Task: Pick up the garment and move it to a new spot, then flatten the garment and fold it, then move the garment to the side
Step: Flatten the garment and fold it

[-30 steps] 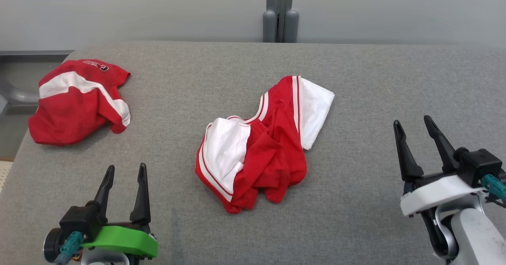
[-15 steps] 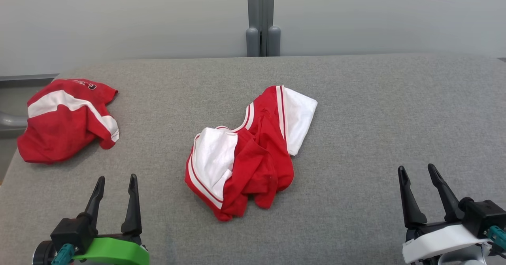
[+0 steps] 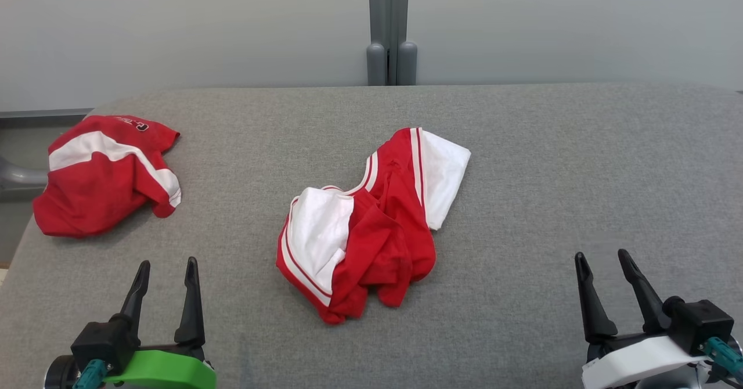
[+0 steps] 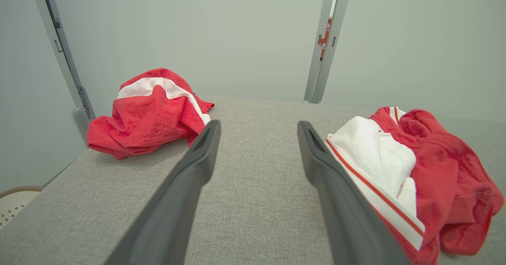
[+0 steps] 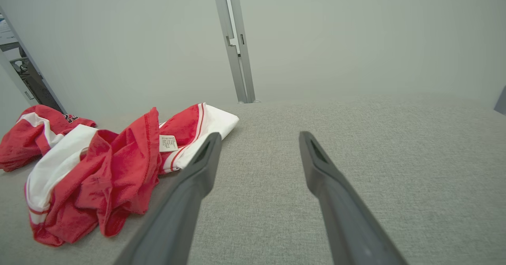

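Red and white cloth in a loose, crumpled heap: garment (image 3: 360,232), at the centre of the grey fabric-covered table (image 3: 551,162). White panel edged with red stripes on its 7 o'clock side, another white flap at 1 o'clock, red folds bunched between. Untouched, lying free of both arms.

Low at 7 o'clock from it and well apart, left gripper (image 3: 167,262), its green-shelled wrist at the bottom edge of the head view. Fingers (image 3: 188,305) spread wide, aimed toward 12 o'clock, holding nothing. From the left wrist view, poised low over bare grey cloth, with the heap off at 3 o'clock.

At 4 o'clock from the heap, also well apart, right gripper (image 3: 601,254), its white-shelled wrist in the bottom corner. Fingers likewise spread and empty, leaning slightly toward 11 o'clock. From the right wrist view, heap at 9 o'clock, a small white label (image 5: 168,143) showing among the red folds.

Farther out at 10 o'clock, near the table's edge, second garment (image 3: 104,174), also red and white, bunched up. At 12 o'clock, grey post (image 3: 390,29) against the pale wall (image 3: 174,29).
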You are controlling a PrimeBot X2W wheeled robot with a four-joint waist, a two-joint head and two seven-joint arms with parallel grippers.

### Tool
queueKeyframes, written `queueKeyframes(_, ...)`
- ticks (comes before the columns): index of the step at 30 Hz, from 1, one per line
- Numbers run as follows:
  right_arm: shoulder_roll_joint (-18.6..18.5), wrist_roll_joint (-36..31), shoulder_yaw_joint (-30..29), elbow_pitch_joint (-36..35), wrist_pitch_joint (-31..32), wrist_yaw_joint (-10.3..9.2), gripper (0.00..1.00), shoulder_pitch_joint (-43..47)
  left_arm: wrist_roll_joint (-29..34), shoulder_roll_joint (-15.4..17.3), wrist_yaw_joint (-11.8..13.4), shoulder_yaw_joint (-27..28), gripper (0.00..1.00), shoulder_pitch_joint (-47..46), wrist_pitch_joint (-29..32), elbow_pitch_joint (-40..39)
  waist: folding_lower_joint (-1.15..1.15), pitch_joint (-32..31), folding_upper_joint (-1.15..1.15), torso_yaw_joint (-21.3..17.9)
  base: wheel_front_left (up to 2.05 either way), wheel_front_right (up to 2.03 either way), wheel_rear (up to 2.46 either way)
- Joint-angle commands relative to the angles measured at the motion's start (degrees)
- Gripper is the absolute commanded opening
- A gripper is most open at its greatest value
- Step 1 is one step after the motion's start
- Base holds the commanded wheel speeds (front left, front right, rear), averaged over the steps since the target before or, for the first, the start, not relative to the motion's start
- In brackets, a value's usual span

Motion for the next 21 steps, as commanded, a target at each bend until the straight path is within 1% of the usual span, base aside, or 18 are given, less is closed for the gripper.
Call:
queueKeyframes(1,0.05,0.30,0.48,0.17,-0.17,-0.02,1.00,0.38,0.70,0.18,-0.17,0.10,1.00,0.83,0.00,0.02,0.00,-0.01,0.00,0.20,0.00,0.00,0.00)
queueKeyframes(6,-0.90,0.21,3.32,0.88,-0.18,-0.02,1.00,-2.79,0.70,-0.27,-0.17,-0.59,1.00,0.33,0.00,0.07,0.00,0.53,0.00,1.44,0.00,0.00,0.00)
queueKeyframes(11,-2.23,-0.20,7.86,3.91,-0.17,-0.02,1.00,-9.58,0.42,-0.63,-0.17,-1.69,1.00,-1.33,0.00,0.24,0.00,2.07,0.00,3.62,0.00,0.00,0.00)
queueKeyframes(16,-3.36,-0.54,13.11,11.31,0.06,-0.03,1.00,-18.31,0.03,-0.96,-0.17,-2.80,1.00,-2.68,0.00,0.61,0.00,3.74,0.00,6.65,0.00,0.00,0.00)
queueKeyframes(21,-3.17,0.18,16.72,20.08,1.27,-0.02,1.00,-27.37,-0.38,-1.56,-0.17,-4.13,1.00,-4.05,0.00,1.00,0.00,5.80,0.00,10.38,0.00,0.00,0.00)
